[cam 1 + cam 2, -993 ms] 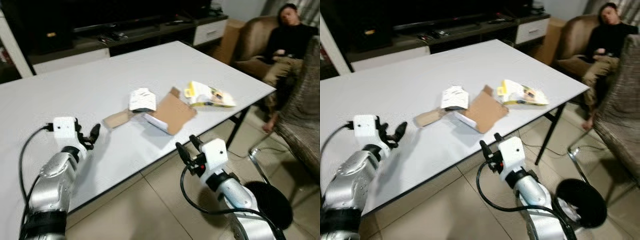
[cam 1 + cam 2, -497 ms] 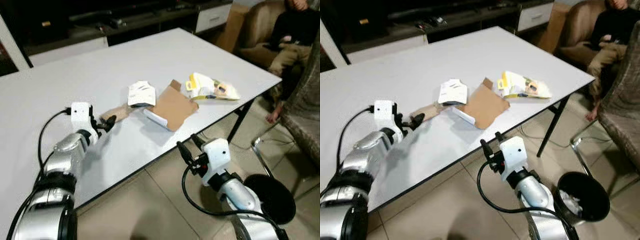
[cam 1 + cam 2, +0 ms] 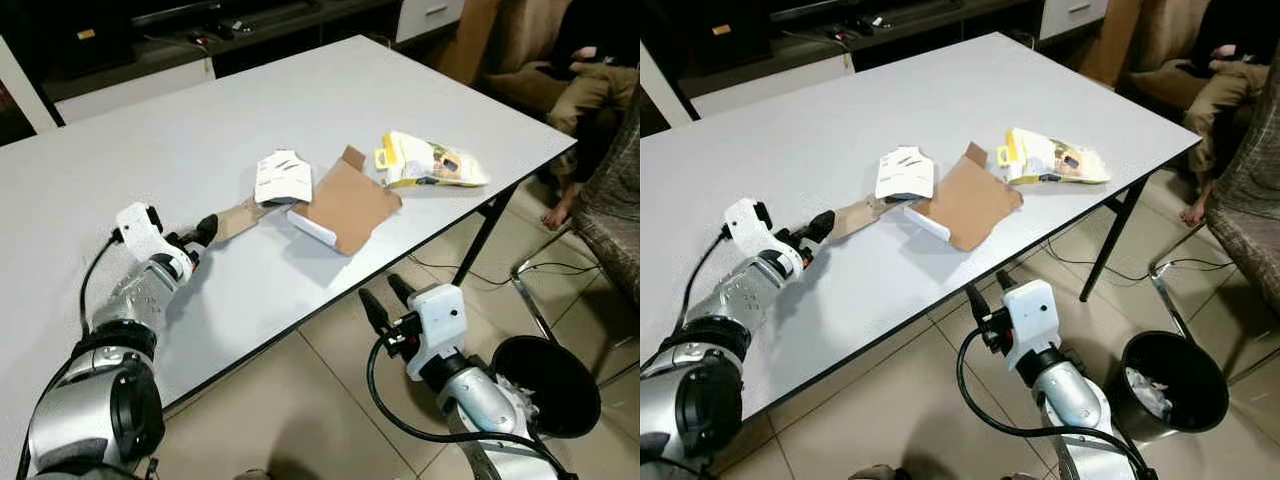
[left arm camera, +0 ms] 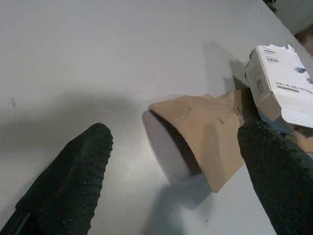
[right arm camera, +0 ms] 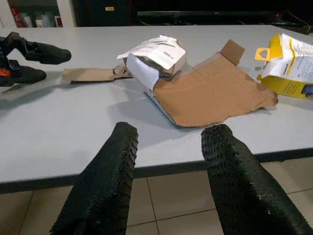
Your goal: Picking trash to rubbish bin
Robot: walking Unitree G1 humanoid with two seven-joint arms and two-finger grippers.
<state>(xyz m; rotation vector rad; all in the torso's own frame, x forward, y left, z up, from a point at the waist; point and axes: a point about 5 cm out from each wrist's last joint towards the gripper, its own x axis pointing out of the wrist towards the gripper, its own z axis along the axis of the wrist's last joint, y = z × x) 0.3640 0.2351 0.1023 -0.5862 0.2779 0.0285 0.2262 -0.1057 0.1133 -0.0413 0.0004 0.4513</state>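
Note:
On the white table (image 3: 150,150) lies the trash: a tan cardboard strip (image 3: 237,214), a torn white box (image 3: 283,178), a flat brown cardboard sheet (image 3: 352,205) and a yellow packet (image 3: 432,165). My left gripper (image 3: 203,231) rests low on the table, open, its fingers (image 4: 78,176) on either side of the near end of the cardboard strip (image 4: 205,122). The right gripper (image 3: 383,299) hangs open in front of the table's edge, over the floor, with nothing in it. A black rubbish bin (image 3: 552,385) with some paper inside stands on the floor to my right.
A person (image 3: 600,70) sits on a brown sofa at the far right. A woven chair (image 3: 610,215) stands close to the bin and the table's black leg (image 3: 480,250). A dark low cabinet (image 3: 200,25) runs behind the table. Tiled floor (image 3: 290,400) lies before me.
My left gripper has reached forward across the table to the end of the cardboard strip. The camera has tipped down and shifted, bringing more of the bin into view. The right gripper stays open.

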